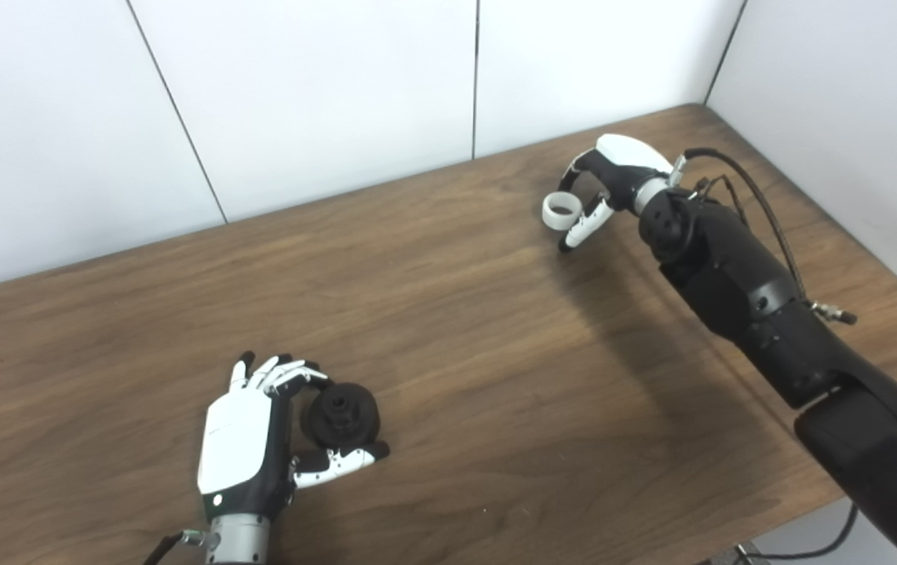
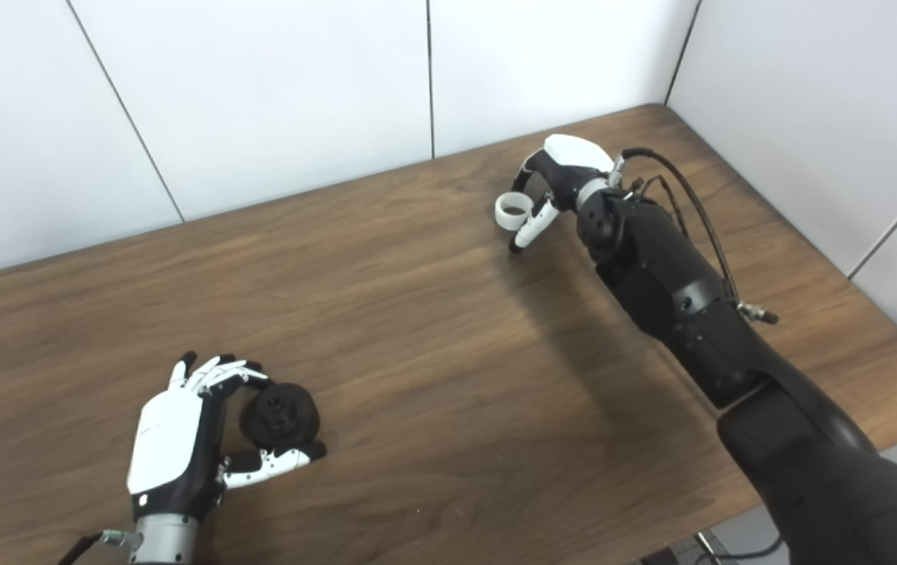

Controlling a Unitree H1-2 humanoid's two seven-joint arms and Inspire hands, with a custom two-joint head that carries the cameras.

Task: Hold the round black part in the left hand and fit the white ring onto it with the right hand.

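on the near left part of the wooden surface [image 1: 456, 314], the left robot hand [image 1: 260, 439] has its fingers and thumb curled around the round black part [image 1: 340, 413], gripping it. the part sits between the fingers [image 1: 291, 375] above it and the thumb below it, with its face and a small central hub turned up toward the cameras. whether the part rests on the wood or is lifted just clear of it cannot be told. the back of this robot hand is white and faces up.

well apart from it, toward the far right of the surface near the white wall panels [image 1: 299, 94], the right robot hand [image 2: 550, 188] reaches around the white ring [image 2: 513, 209], not yet gripping it. the ring is between the open fingertips on the hand's left side, its opening tilted up and toward the cameras, and it sits on the wood with a shadow beneath the hand. the black forearm [image 2: 676, 298] runs back to the lower right corner, with thin cables looping along its upper side.

the ring and the black part are far from each other, not yet joined.
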